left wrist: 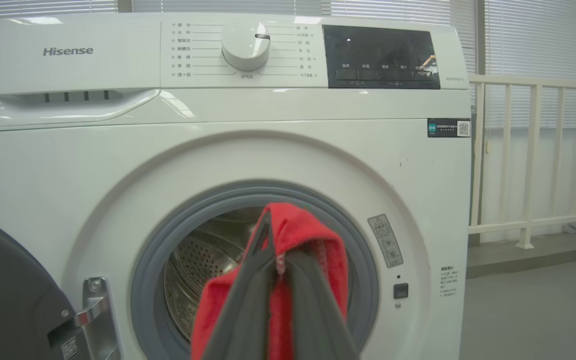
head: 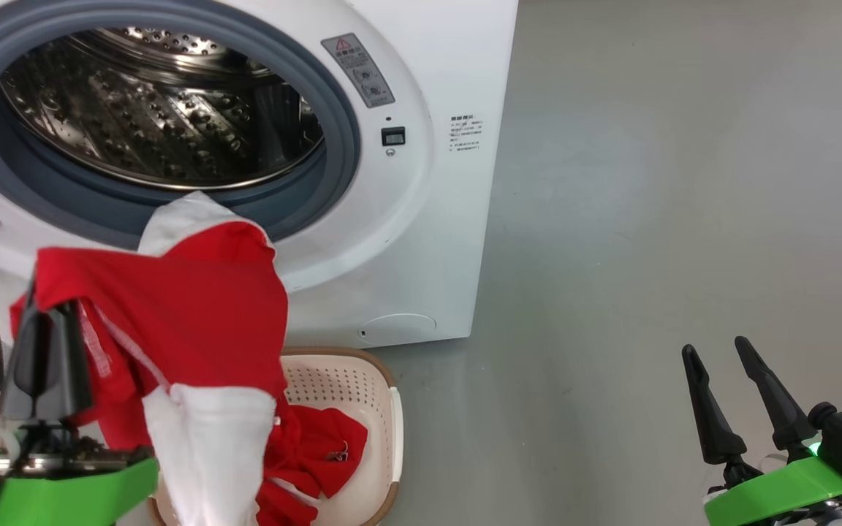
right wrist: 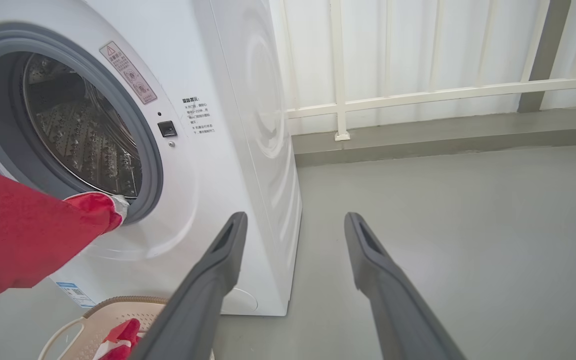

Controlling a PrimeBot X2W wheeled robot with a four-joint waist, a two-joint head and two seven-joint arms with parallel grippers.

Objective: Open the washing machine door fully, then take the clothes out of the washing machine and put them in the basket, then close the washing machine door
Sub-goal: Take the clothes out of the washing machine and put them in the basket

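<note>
Gripping red-and-white garment (head: pixel 194 307) in left pincer (left wrist: pixel 274 255), fingers clamped on fabric fold, I held it just before washing machine (head: pixel 435 241) opening. Garment's white end lay on lower lip of machine's grey ring (head: pixel 333 146); rest hung down over basket (head: pixel 390 409). Basket sat on floor (head: pixel 647 219) just before machine's front, beneath opening, second red garment (head: pixel 319 446) inside. Washing machine door (left wrist: pixel 3 295) stood swung open at machine's left. Right pincer (head: pixel 715 349) hovered well off machine's right side, fingers spread apart, empty.
</note>
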